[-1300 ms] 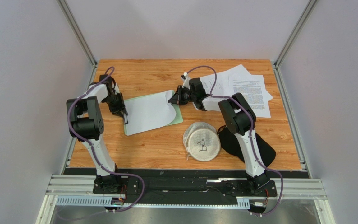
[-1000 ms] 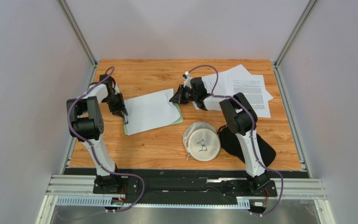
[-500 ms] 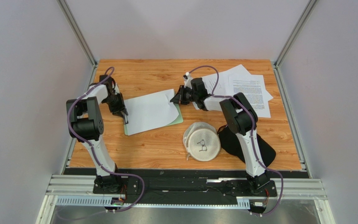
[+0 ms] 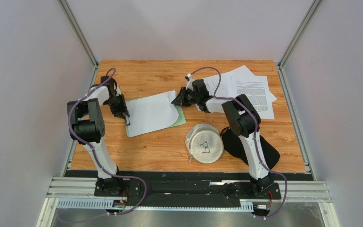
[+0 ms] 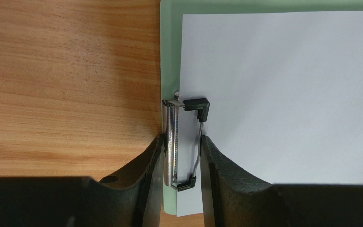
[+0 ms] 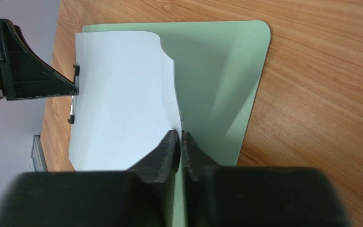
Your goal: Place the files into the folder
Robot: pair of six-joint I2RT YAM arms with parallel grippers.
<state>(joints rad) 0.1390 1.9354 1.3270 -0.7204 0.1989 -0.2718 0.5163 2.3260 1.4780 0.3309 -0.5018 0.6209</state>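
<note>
From above, the folder (image 4: pixel 181 118) lies flat on the counter (image 4: pixel 159 151) with one sheet (image 4: pixel 152 113) on it. More files (image 4: pixel 252 90) sit at the back right.

Left wrist: the left jaws squeeze the clip (image 5: pixel 169 142) at the folder's edge.

Right wrist: the right jaws pinch the sheet's edge away from the clip, and it curls up.

Paper is light and floppy, so I'd hold its edge softly. The folder looks stiff.
</note>
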